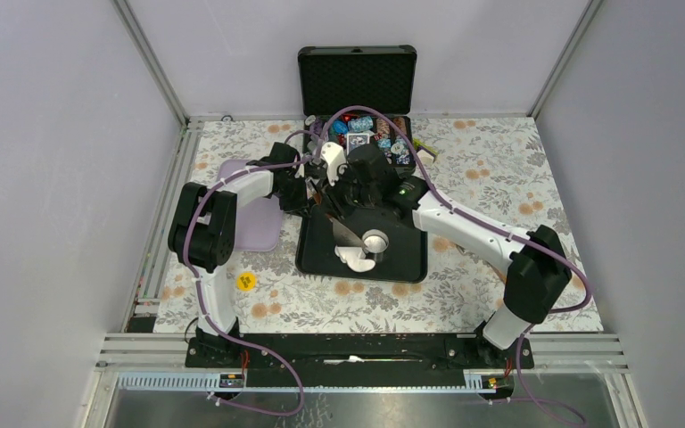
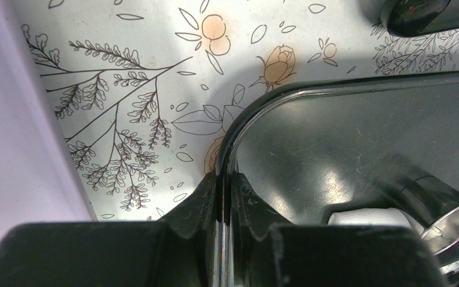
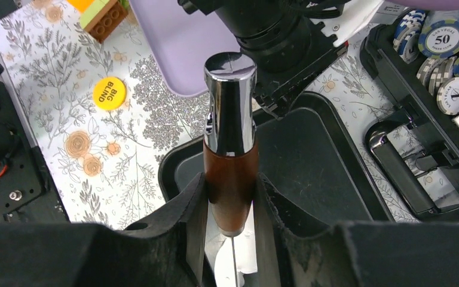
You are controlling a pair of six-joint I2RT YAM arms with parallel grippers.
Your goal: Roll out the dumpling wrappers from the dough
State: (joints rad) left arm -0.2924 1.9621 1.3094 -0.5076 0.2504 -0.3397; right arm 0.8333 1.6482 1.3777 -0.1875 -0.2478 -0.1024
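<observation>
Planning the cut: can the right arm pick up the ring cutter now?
Probably not: the right tool is clamped on a wood-and-chrome handle; the ring cutter itself lies uncovered on the tray.

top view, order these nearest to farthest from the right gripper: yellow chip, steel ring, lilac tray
1. steel ring, just beside the right gripper, on the black tray
2. lilac tray, off to the left
3. yellow chip, farthest, front left on the cloth
</observation>
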